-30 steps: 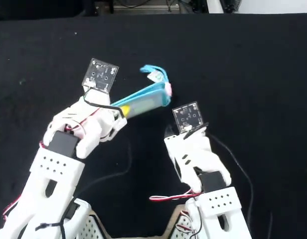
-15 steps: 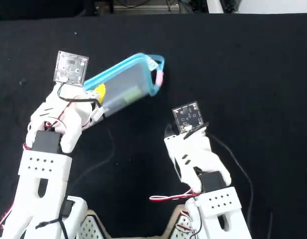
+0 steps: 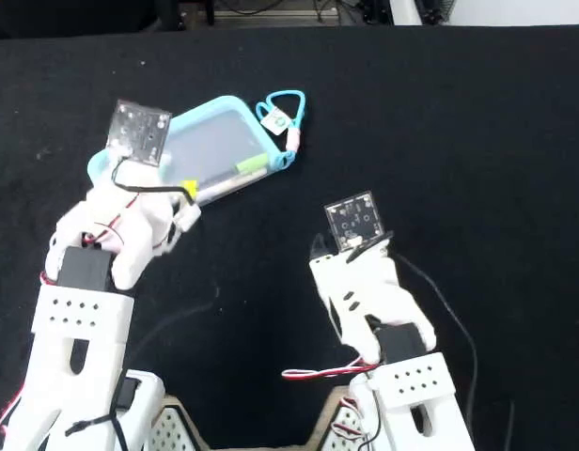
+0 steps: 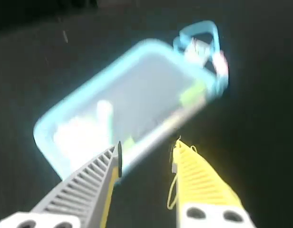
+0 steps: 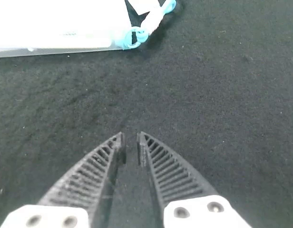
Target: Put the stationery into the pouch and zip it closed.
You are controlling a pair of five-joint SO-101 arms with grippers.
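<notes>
One pouch (image 3: pixel 214 146): flat on table (image 3: pixel 459 141), long axis slanting away rightward.
Left gripper (image 4: pixel 146 151): jaws apart, empty, just beside pouch's near long edge; nearer arm.
Right gripper (image 5: pixel 131 142): jaws almost together, empty, well apart.

I find the table (image 3: pixel 477 141) covered edge to edge in matte black cloth, finely textured and faintly specked with lint in the right wrist view. Light falls evenly, without hard shadows. Beyond the far edge I note dark equipment, loose cables (image 3: pixel 271 11) and a white panel (image 3: pixel 515 9).
</notes>
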